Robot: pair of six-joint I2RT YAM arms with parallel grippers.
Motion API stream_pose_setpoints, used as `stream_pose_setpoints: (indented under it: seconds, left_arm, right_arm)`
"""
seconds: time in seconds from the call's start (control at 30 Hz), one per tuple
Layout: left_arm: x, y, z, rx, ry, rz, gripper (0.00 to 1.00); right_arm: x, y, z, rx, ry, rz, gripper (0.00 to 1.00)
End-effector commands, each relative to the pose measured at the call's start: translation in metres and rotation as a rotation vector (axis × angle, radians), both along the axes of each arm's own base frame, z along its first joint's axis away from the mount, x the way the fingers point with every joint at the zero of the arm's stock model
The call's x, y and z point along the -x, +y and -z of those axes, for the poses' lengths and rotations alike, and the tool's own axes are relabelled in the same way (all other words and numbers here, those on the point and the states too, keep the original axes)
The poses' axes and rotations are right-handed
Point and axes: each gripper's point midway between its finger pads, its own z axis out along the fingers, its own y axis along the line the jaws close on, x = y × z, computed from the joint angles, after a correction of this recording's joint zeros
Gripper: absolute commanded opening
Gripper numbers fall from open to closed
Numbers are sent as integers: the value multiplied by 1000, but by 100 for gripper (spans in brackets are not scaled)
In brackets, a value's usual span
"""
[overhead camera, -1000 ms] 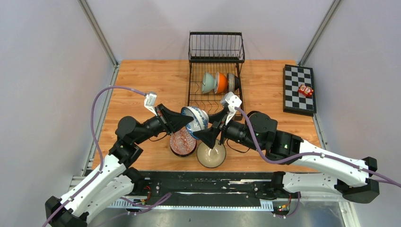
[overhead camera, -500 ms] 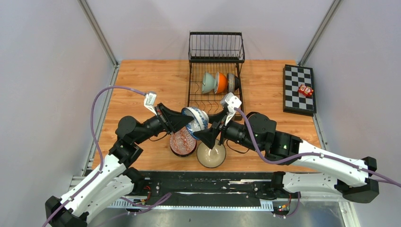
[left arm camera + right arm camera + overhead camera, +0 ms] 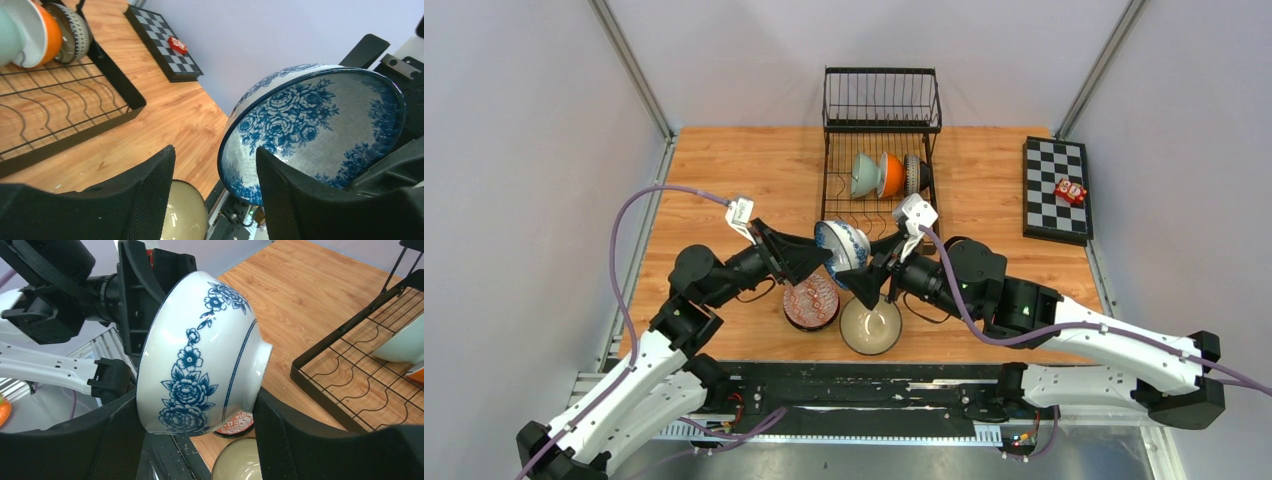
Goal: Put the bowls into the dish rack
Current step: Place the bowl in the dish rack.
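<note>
- The blue-and-white bowl [image 3: 842, 245] hangs on edge above the worktop [image 3: 744, 180], its mouth toward about 9 o'clock. The dish rack [image 3: 882, 127] is at its 12 o'clock.
- My right pincer [image 3: 195, 405] is closed across it, one pad at the rim side and one by the foot ring, and carries it alone.
- My left pincer [image 3: 215, 152] stands open on the mouth side, gripping nothing, with one finger just beside the rim.
- My worry is that glazed ceramic in a rim-to-foot pinch may pivot or slip. It would land on the red-patterned bowl [image 3: 811, 300] at 7 o'clock or the cream bowl [image 3: 871, 325] at 5 o'clock.
- Backing the left arm out carelessly could clip the rim.
- Three bowls [image 3: 889, 175] already fill the rack's right-hand slots, so a crowded placement risks a knock.
- I can read no brand, label or writing anywhere.
</note>
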Motion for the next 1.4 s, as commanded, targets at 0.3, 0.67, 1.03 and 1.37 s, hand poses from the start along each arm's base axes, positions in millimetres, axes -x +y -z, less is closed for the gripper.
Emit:
stream_pose_setpoints:
  seconds: [0.3,0.67,1.03,1.37]
  left_arm:
    - [-19,53,2,-225,38,-300,79]
    - [-8,102,7,-468,14,-437,100]
    - [5,121,40,-605,23,-439,100]
    - [18,123,55,-557,8,-423,100]
  right_arm:
    - [-35,-17,-17,84,-89,196,3]
    - [-96,-50,13,244,-74,405,2]
    - [-159,-93,58,343,38,599,2]
    - [-204,-130,111,479,138,736,2]
